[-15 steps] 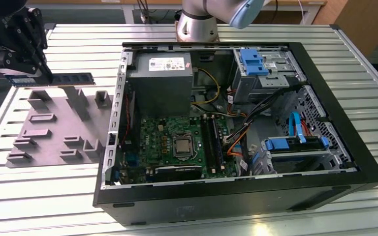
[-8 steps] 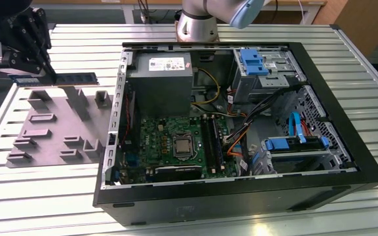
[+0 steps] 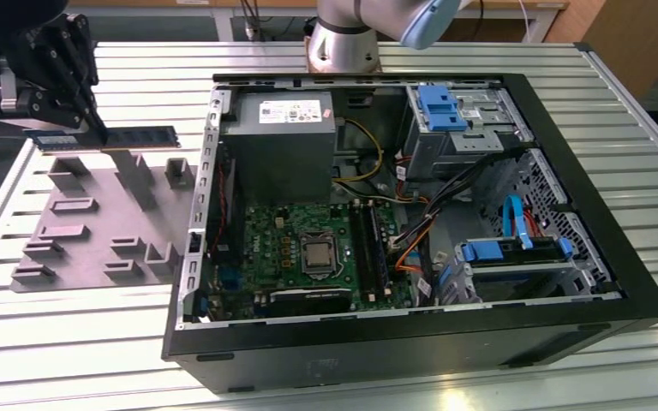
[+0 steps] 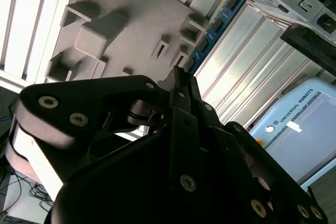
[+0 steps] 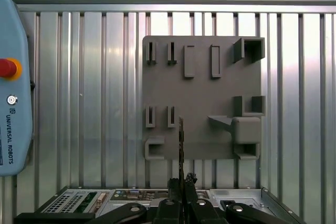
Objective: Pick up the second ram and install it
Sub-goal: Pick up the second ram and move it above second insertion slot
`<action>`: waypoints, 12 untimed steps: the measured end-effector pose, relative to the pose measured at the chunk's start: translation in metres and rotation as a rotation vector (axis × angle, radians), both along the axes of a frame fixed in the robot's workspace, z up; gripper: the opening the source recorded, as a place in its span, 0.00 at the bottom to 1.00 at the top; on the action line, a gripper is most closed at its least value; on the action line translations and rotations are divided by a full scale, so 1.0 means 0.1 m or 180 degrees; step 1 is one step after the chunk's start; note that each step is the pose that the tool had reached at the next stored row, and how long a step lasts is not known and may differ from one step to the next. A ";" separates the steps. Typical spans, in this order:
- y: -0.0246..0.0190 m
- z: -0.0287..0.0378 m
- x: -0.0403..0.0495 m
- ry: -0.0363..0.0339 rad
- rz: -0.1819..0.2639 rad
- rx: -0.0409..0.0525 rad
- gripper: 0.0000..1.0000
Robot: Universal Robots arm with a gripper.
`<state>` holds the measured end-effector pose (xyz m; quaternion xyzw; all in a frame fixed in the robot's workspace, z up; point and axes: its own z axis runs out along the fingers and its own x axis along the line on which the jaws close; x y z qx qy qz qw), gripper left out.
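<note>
— Where is the second ram (image 3: 140, 135)?
— Upper left of the exterior view, held level above the grey holder tray (image 3: 89, 214), clear of its blocks.
— And the claw?
— The gripper (image 3: 98, 138) has its fingers pinched narrowly on the stick. In the first wrist view the board shows edge-on (image 5: 181, 135) between them.
— How close is the computer case (image 3: 603, 287)?
— It lies open across the centre and right of the exterior view, motherboard (image 3: 306, 248) exposed. The stick's end is near the case wall but not touching it.
</note>
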<state>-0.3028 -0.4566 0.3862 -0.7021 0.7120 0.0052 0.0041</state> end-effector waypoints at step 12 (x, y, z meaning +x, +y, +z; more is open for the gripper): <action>0.000 0.000 0.117 0.0000 0.0000 0.0000 0.14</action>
